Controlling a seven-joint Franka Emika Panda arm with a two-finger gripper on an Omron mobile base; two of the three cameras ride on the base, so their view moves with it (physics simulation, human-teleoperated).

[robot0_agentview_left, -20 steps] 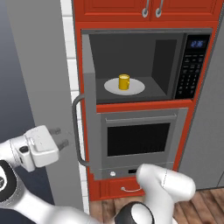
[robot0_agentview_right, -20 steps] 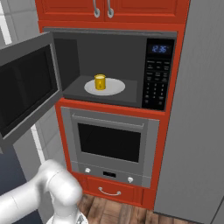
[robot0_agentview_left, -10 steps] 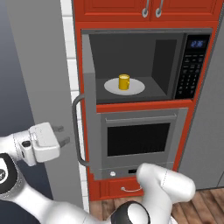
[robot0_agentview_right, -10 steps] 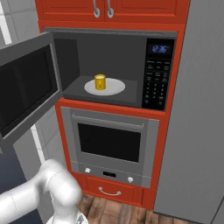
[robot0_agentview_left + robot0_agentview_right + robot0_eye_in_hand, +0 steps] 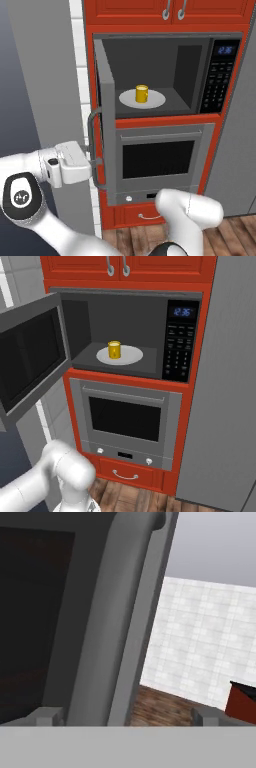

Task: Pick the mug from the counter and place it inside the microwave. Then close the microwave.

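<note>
Arm low left, spread fingers at microwave door handle.

Mug: small, yellow, glossy cylinder, upright, sits at centre of white round plate inside microwave. Microwave: grey, built into red cabinetry, cavity exposed, black keypad with blue display on right side. Door swung wide open on left, dark window, grey bar handle along its free edge; in hand view handle close up, running upward.
</note>
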